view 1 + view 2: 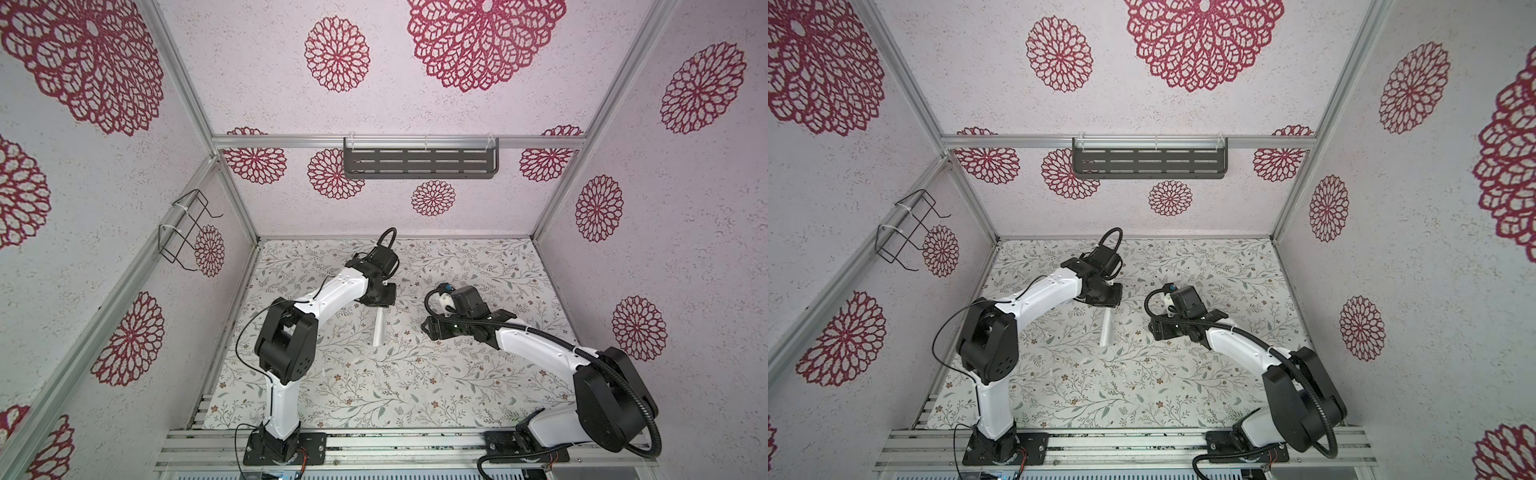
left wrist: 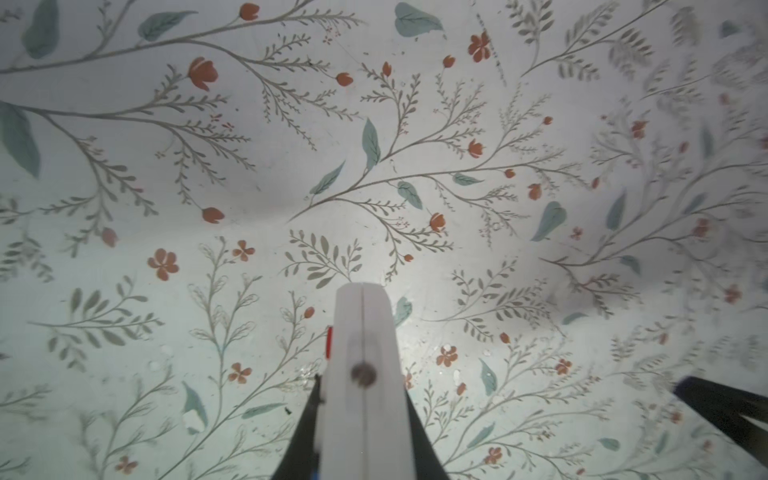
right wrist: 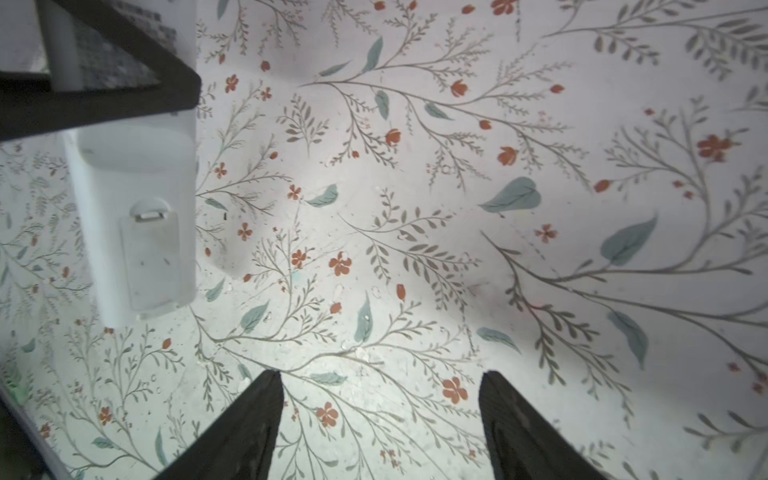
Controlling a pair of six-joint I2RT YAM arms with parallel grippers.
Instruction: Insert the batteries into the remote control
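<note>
- The long slim white plastic remote control (image 1: pixel 379 328) hangs over the flower-patterned table (image 1: pixel 374 395) with its free end toward us. It is held only at its far end, so we judge that any push on it could make it swivel or slip.
- Its plain back, with the white battery cover (image 3: pixel 151 266) in place, faces the right gripper (image 3: pixel 382 374). That gripper's jaws stand wide apart with nothing between them. Prying at the cover latch from there could lever the remote control out of the other grip.
- The left gripper (image 2: pixel 361 386) is nearly closed, pinching the remote control by its front and back. We think that small hold on smooth plastic is the weak spot.
- We see no batteries in any view. They may lie hidden under an arm, where a blind reach could set such small cylinders rolling.
- Counted, near to far:
  - one remote control with one battery cover
  - two grippers, one laden and one empty
  - no batteries in sight
  - one black wire basket (image 1: pixel 183 232) on the side wall
  - one dark slotted metal shelf (image 1: pixel 419 164) on the back wall
</note>
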